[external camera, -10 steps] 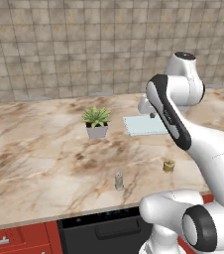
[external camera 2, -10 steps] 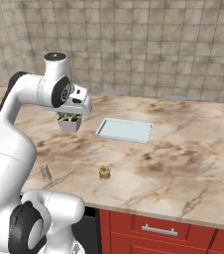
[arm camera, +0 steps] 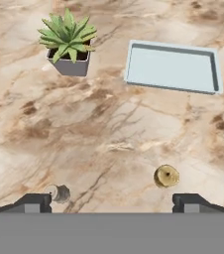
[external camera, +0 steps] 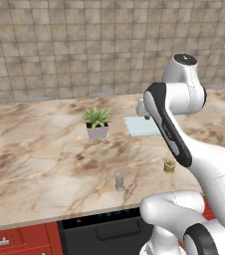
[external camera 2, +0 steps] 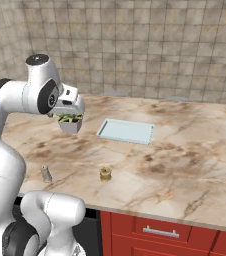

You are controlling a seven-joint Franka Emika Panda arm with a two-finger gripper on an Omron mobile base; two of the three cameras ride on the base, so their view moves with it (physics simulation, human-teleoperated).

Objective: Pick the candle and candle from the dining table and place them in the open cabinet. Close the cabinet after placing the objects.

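Note:
On the marble dining table [external camera: 35, 154] [external camera 2: 195, 165] [arm camera: 109, 129] stand two candles near the front edge. The slim pale grey candle [external camera: 119, 181] [external camera 2: 46, 174] [arm camera: 60, 193] is upright. To its right sits the squat olive-gold candle [external camera: 169, 166] [external camera 2: 105, 174] [arm camera: 166, 176]. My gripper [arm camera: 112, 201] hangs high above the table, looking down, open and holding nothing. Both candles lie just ahead of its fingertips [arm camera: 34, 200], between them. The cabinet is out of view.
A spiky green plant in a grey pot [external camera: 97, 122] [external camera 2: 69, 122] [arm camera: 69, 44] stands mid-table. A pale blue tray [external camera: 142, 125] [external camera 2: 126, 131] [arm camera: 172, 67] lies to its right. Red drawers [external camera 2: 160, 232] and a black dishwasher panel [external camera: 104, 229] sit below the top. A tiled wall [external camera: 59, 45] runs behind.
The arm has shifted slightly; the candles, plant and tray have not moved.

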